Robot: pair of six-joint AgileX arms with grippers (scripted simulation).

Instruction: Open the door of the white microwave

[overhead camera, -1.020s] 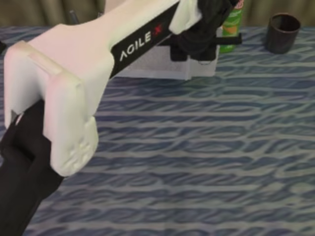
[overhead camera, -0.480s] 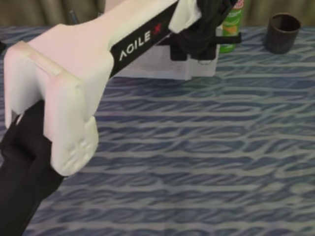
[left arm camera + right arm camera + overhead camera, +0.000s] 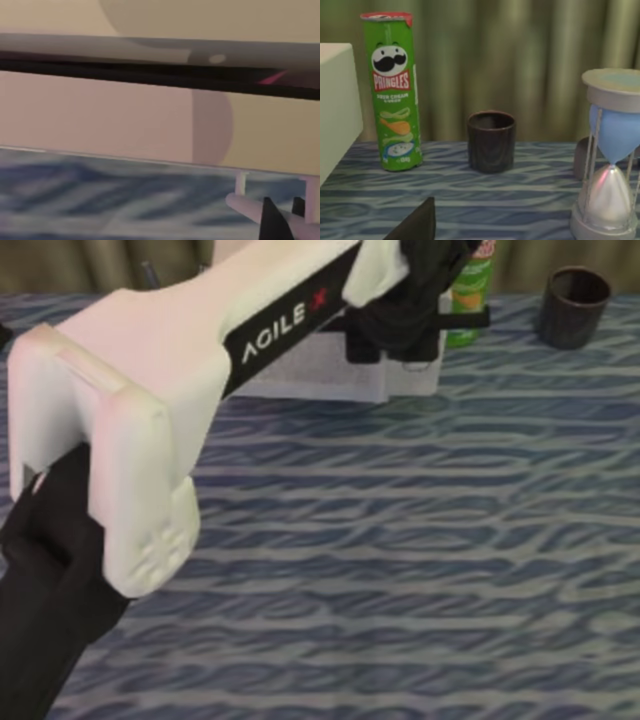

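Microwave [image 3: 340, 365], a white box with a grey mesh door [image 3: 330, 368], is sitting just beneath the left gripper [image 3: 395, 340]; whether that gripper is spread, I cannot tell. Beyond it, a green Pringles can [image 3: 470, 285] and an empty dark cup [image 3: 573, 305] are standing on the blue-patterned surface [image 3: 420, 540].
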